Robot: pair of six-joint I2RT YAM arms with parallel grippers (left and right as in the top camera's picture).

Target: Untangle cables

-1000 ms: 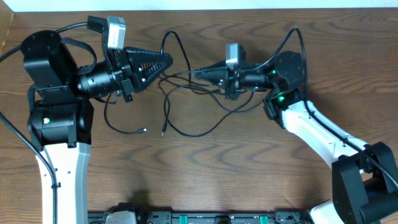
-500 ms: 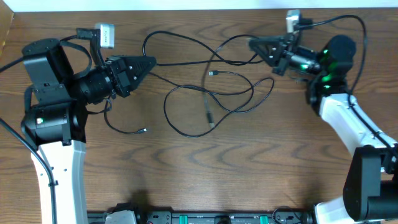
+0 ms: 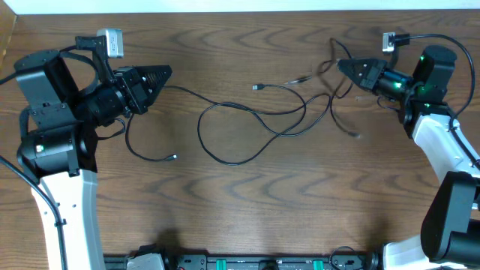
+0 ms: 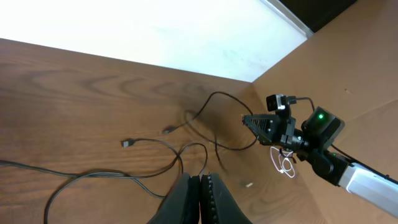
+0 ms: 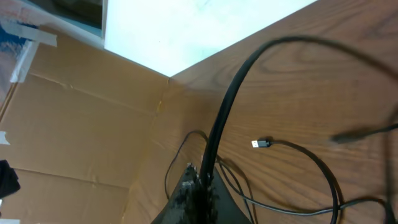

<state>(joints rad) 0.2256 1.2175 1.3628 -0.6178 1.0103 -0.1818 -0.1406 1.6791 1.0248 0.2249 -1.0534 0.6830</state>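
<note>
Thin black cables point(image 3: 247, 127) lie in loose loops across the middle of the wooden table, one plug end point(image 3: 256, 88) pointing left and another point(image 3: 174, 157) nearer the front. My left gripper point(image 3: 166, 73) point(image 4: 200, 179) is at the back left, shut on nothing, above a black cable point(image 4: 180, 163) that trails right into the loops. At the back right, my right gripper point(image 3: 341, 65) point(image 5: 202, 177) is shut on another black cable point(image 5: 227, 99). That strand point(image 3: 341, 112) hangs blurred below it. A thin white loop point(image 4: 283, 162) shows under the right gripper; I cannot tell what it is.
The wooden table point(image 3: 247, 210) has a cardboard wall point(image 4: 348, 62) at the right and another point(image 5: 74, 112) at the left. A white wall point(image 4: 155, 31) stands along the back. A black rack point(image 3: 225, 262) sits at the front edge.
Both grippers have drawn apart, the left going left and the right going far right and back. The cables between them still lie in loose loops.
</note>
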